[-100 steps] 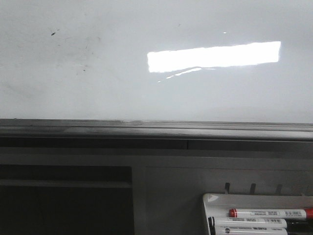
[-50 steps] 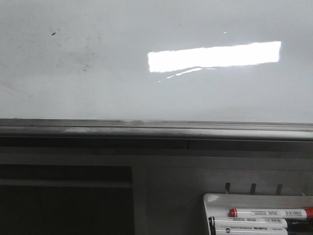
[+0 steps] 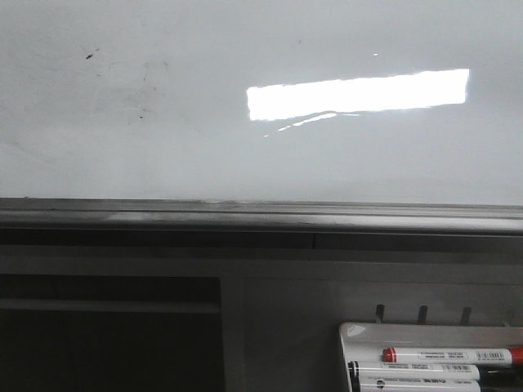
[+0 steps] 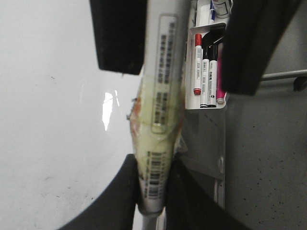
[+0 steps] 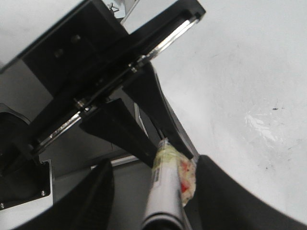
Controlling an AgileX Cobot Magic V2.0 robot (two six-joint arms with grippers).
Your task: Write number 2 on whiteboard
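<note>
The whiteboard (image 3: 163,163) fills the upper front view, with a bright glare patch, faint smudges and small specks. No number 2 shows on it in any view. My left gripper (image 4: 153,184) is shut on a white marker (image 4: 160,96) whose barrel is wrapped in yellowish tape. In the right wrist view that marker (image 5: 165,196) stands between the fingers of my right gripper (image 5: 157,165), which is open; the tape lies close to one finger and a wide gap is on the other side. Neither gripper appears in the front view.
A grey edge rail (image 3: 245,216) runs under the board. A small white tray (image 3: 351,335) at the lower right holds a red-capped marker (image 3: 449,356) and others; the same tray (image 4: 206,106) shows beside the held marker. Below are grey panels and a dark recess (image 3: 106,343).
</note>
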